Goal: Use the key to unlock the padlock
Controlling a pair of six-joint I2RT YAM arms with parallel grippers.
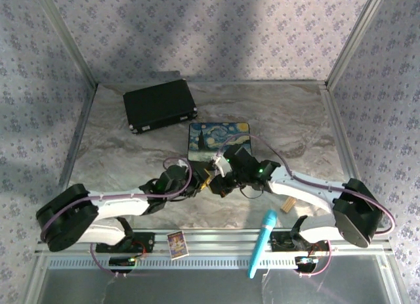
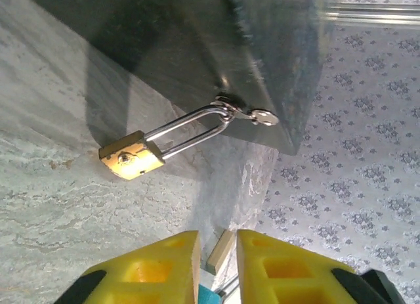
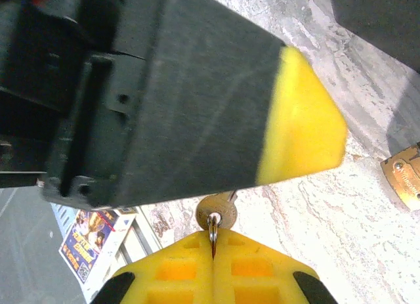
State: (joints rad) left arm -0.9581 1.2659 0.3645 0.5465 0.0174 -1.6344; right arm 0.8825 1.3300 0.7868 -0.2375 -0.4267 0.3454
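From above, the left gripper [image 1: 199,184] and right gripper [image 1: 220,177] meet just below a painted tin box [image 1: 220,136]. In the left wrist view, the narrowly parted, empty left gripper [image 2: 218,264] faces the small brass padlock [image 2: 131,157], which lies against the marble. In the right wrist view, the right gripper [image 3: 213,238] pinches the small silver key [image 3: 218,213], with the padlock at the right edge.

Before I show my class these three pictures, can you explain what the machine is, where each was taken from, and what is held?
These are two robot arms mounted on a metal frame along the edge of a marble table. One picture looks down from above; the other two come from a camera on each wrist. The right pincer is shut on a small silver key. The left pincer is open, empty, facing a brass padlock. A painted tin box and a black case lie nearby.
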